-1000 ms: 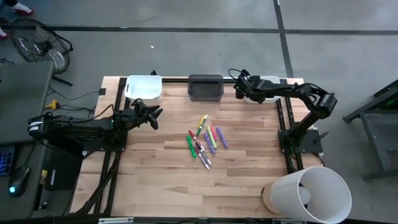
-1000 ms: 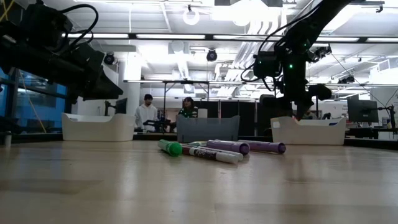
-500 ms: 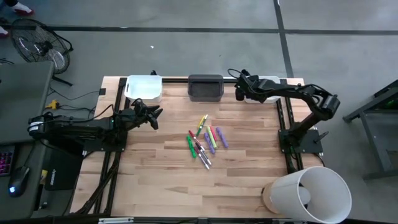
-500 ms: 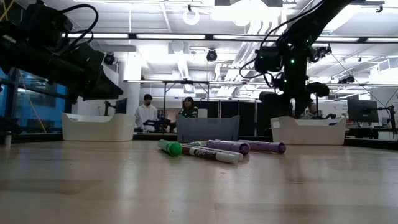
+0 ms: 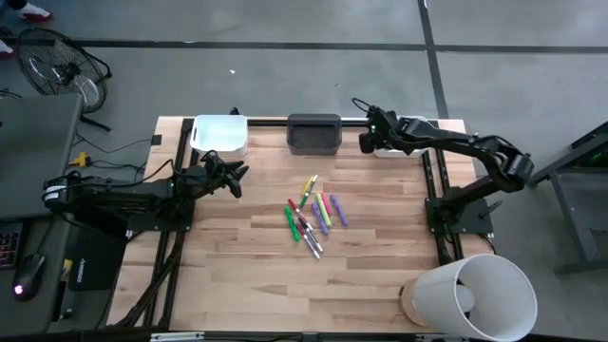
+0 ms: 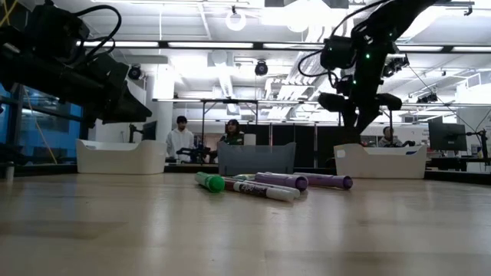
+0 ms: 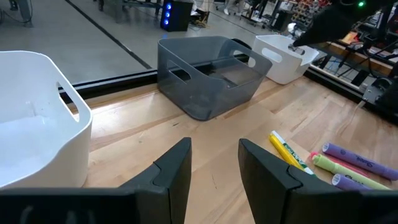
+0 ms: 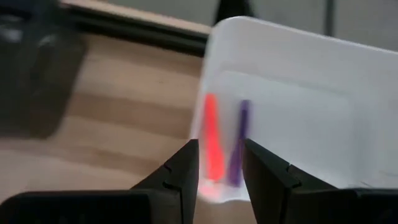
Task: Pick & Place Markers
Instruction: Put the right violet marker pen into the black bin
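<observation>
Bench (image 5: 247,275) carries three bins at the far edge and the markers (image 5: 313,217) loose mid-bench; right gripper (image 5: 365,142) hangs over the white right bin (image 8: 292,93), jaws apart and holding nothing, a red and a purple marker lying in the bin below; left gripper (image 7: 214,165) waits open near the left white bin (image 5: 219,134). Next I'd swing right back to the pile and pick an outer marker square across its barrel, clear of neighbours. No label or writing readable.
</observation>
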